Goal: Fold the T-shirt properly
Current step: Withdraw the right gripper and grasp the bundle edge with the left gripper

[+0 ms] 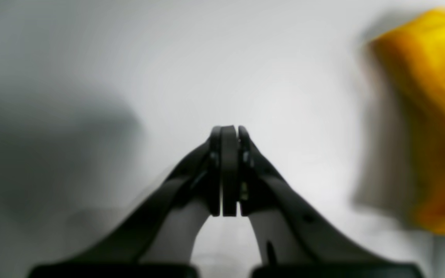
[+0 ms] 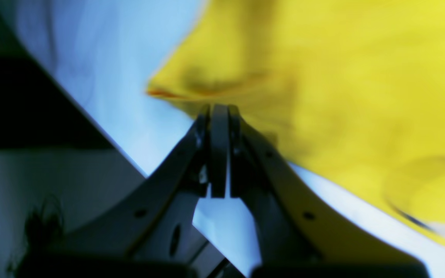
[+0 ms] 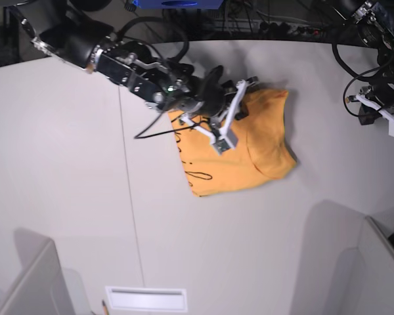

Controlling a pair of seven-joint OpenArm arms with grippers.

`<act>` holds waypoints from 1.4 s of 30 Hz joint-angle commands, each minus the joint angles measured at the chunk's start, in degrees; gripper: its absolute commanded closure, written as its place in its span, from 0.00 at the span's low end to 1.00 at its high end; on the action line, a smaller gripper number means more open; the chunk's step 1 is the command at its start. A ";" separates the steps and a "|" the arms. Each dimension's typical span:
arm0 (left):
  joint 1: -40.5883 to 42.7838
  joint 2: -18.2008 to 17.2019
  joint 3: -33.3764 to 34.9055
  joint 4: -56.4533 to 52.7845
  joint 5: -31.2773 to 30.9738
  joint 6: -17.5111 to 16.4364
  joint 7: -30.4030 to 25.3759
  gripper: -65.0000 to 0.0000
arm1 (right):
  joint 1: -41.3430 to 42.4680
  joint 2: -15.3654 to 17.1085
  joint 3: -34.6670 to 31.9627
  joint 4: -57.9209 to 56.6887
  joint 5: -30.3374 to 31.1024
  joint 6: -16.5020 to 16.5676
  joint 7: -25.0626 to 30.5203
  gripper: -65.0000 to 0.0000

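We see the T-shirt (image 3: 249, 147) lying on the table (image 3: 72, 197) as a compact, roughly folded bundle near the middle of the far half, its longer side running from the near-left corner up toward the far-right one, with a strip of black script showing along its left edge and a rounded lump of cloth bulging at the right. The folds look uneven to us, so we judge the job close to done but still wanting a tidy or a last fold. Over the bundle hangs the right gripper (image 3: 226, 138), reaching in from the upper left of the base view; its jaws are pressed together with nothing between them, and in the right wrist view the right gripper (image 2: 219, 110) sits at the hem of the yellow cloth, the fabric spreading away ahead and to the right of its tips. The tips do not touch the cloth but hover well above it. The left gripper (image 1: 228, 131) is likewise closed and empty, held over bare table, with the shirt only a blurred yellow mass at the right edge of its wrist view. The left arm itself stays well apart at the far right of the base view. So the right arm is plainly the nearer one, but the next pinch falls to the left gripper, which would have to open first and take the shirt's right side.
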 commanded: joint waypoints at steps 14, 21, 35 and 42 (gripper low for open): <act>-2.53 8.79 8.55 -7.35 -10.79 -0.01 1.15 0.00 | -10.16 6.33 16.51 7.82 0.21 0.83 1.08 1.00; -6.83 10.29 9.08 -13.51 -10.35 -0.01 0.97 0.00 | -11.56 6.33 16.51 7.82 0.04 0.83 1.08 1.00; -12.28 12.13 17.17 -26.70 -10.35 8.25 -3.07 0.00 | -11.74 8.00 16.86 7.82 0.04 0.66 1.43 1.00; -11.23 7.65 24.46 -29.33 -10.35 10.10 -3.43 0.34 | -19.30 8.00 31.01 8.00 0.04 0.83 1.52 1.00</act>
